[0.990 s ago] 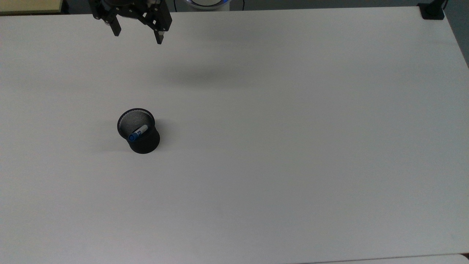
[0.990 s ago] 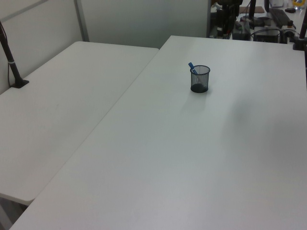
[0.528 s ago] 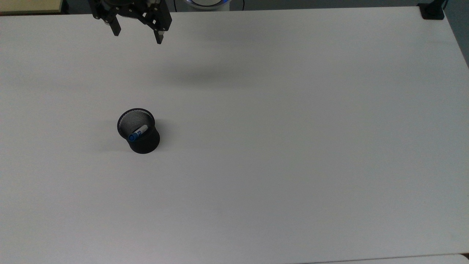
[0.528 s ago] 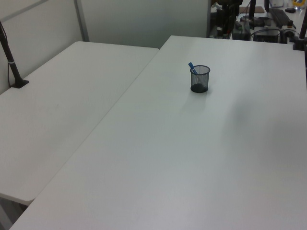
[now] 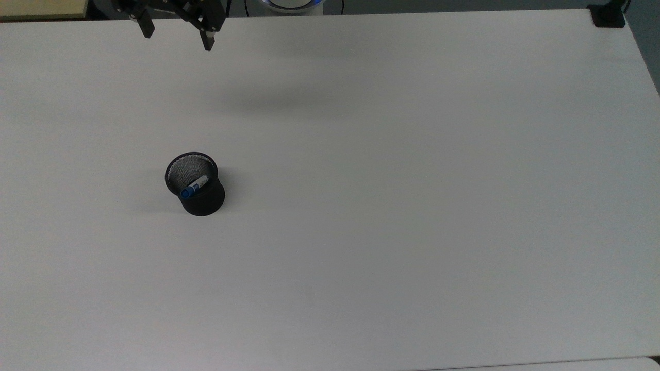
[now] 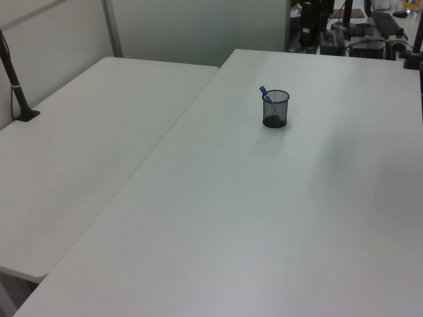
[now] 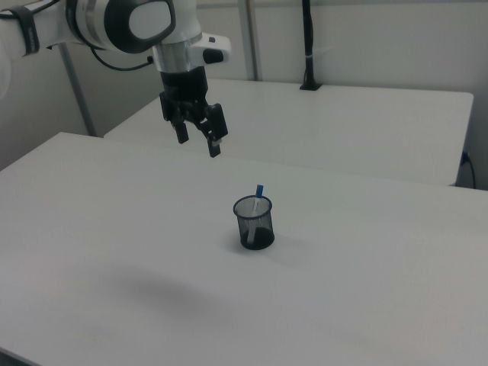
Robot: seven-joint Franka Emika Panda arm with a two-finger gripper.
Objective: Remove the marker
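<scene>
The marker (image 5: 193,186), white with a blue cap, stands tilted inside a black mesh cup (image 5: 197,197) on the white table (image 5: 392,180). Its blue tip pokes above the cup rim in the left view, marker (image 6: 264,92), cup (image 6: 275,109), and in the right view, marker (image 7: 259,191), cup (image 7: 254,223). My gripper (image 5: 178,40) hangs open and empty at the top view's upper left edge, well away from the cup. In the right view the gripper (image 7: 198,142) is high above the table, up and to the left of the cup.
A second white table (image 6: 79,152) adjoins on the left view's left, with a black pole clamped to it (image 6: 16,92). A black clamp (image 5: 607,15) sits at the top view's upper right corner. Equipment clutter (image 6: 350,30) lies past the far table edge.
The gripper has shifted toward the top view's upper left, still open. The cup and marker have not moved.
</scene>
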